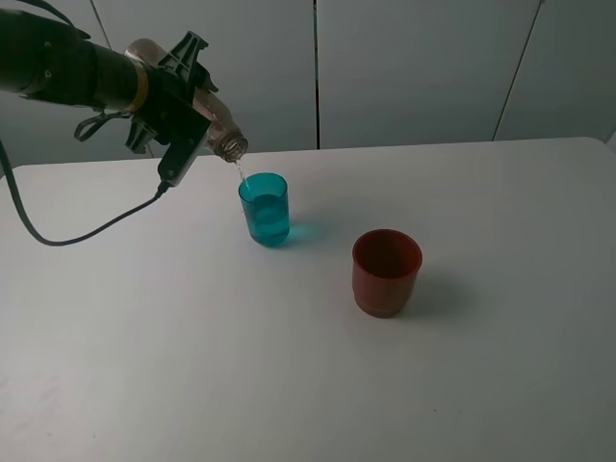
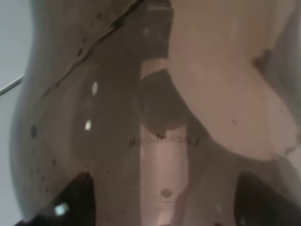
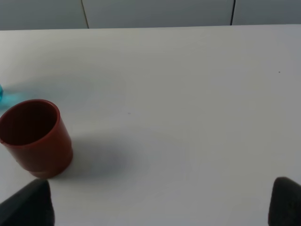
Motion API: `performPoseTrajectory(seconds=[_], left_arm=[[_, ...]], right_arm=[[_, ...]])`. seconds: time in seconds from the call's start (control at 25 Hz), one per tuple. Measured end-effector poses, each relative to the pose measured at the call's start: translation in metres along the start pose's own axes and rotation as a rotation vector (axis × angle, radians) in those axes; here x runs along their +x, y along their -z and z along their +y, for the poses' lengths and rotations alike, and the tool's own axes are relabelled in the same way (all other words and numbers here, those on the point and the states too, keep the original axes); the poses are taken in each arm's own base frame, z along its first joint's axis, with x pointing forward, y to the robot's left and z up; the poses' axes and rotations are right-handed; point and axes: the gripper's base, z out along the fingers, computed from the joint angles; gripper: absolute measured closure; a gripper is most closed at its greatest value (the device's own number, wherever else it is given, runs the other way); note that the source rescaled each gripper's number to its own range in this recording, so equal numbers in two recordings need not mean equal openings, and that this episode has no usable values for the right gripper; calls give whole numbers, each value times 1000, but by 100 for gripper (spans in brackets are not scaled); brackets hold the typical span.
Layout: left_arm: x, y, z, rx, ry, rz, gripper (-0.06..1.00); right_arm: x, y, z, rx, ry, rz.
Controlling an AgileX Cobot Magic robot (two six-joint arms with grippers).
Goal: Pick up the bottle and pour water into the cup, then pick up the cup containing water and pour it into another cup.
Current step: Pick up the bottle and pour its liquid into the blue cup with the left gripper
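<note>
The left gripper (image 1: 183,101), clamped on the bottle (image 1: 228,141), holds it tilted mouth-down at 11 o'clock above the teal cup (image 1: 264,209), with a thin stream of water falling in. The gripper hides most of the bottle body, which is only a blur in the left wrist view. The red cup (image 1: 386,272) stands at 4 o'clock of the teal cup on the white table (image 1: 500,375), and the right gripper (image 3: 156,207) has its jaws spread wide.

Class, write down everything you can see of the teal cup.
The teal cup is a small, translucent, plastic-looking tumbler with slightly tapered sides and an open top. It stands upright on the white table, seemingly holding some water. A thin stream falls into it from the tilted bottle above. The red cup stands apart; only table and water touch the teal cup.
</note>
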Motion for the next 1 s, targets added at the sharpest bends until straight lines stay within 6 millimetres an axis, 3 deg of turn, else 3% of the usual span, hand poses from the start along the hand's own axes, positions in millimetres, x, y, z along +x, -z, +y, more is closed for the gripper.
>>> performPoseTrajectory(seconds=[0.56, 1.0], left_arm=[[-6, 0, 3, -27, -52, -58, 92], [-13, -12, 6, -34, -77, -79, 92]], right_arm=[[0, 0, 0, 0, 0, 0], [0, 0, 0, 0, 0, 0]])
